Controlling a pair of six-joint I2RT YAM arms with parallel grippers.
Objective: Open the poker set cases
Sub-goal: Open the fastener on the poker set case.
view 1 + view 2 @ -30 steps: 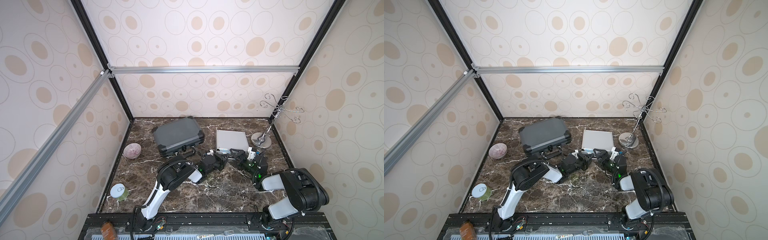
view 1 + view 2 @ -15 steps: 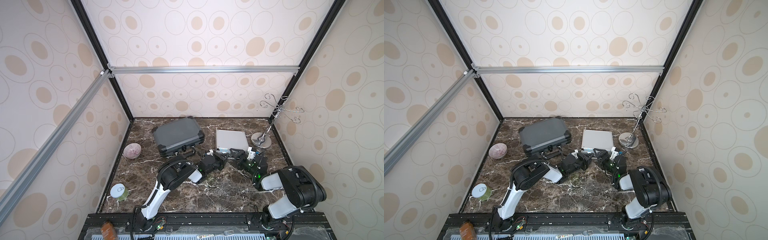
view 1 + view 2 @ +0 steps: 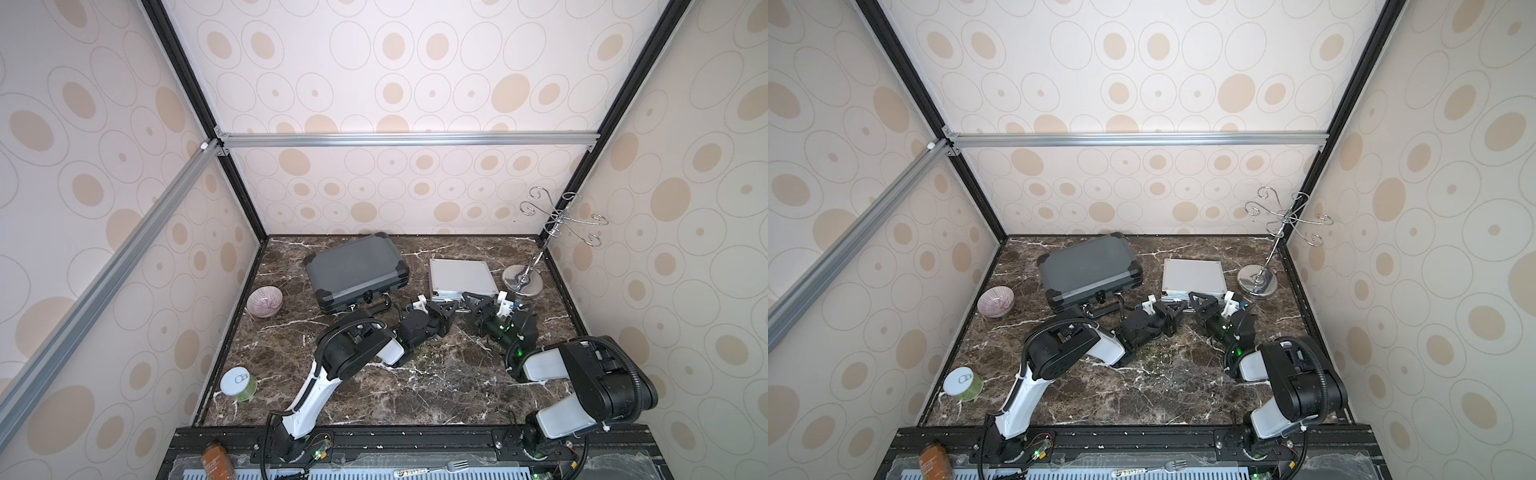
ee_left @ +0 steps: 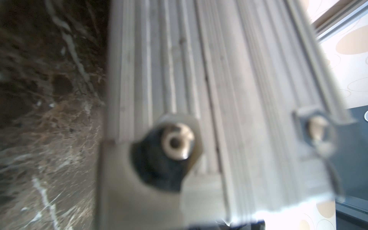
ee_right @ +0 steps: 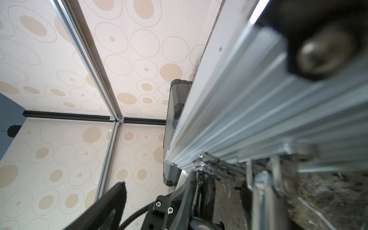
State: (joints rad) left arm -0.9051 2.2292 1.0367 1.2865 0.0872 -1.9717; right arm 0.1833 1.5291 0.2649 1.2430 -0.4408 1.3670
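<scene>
The big grey case (image 3: 355, 270) sat shut at the back with the small silver case (image 3: 461, 276) shut near it, and the left gripper (image 3: 448, 309), pinched together, and the right gripper (image 3: 478, 302), spread apart, both at the silver case's front edge, might have just pushed it away.

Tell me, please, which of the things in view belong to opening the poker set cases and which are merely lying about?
For the job:
- dark grey case, shut
- silver case, shut

Lying about:
- pinkish bowl
- green jar with a white lid
- chrome hook stand
- brown bottle and fork at the front rail
</scene>
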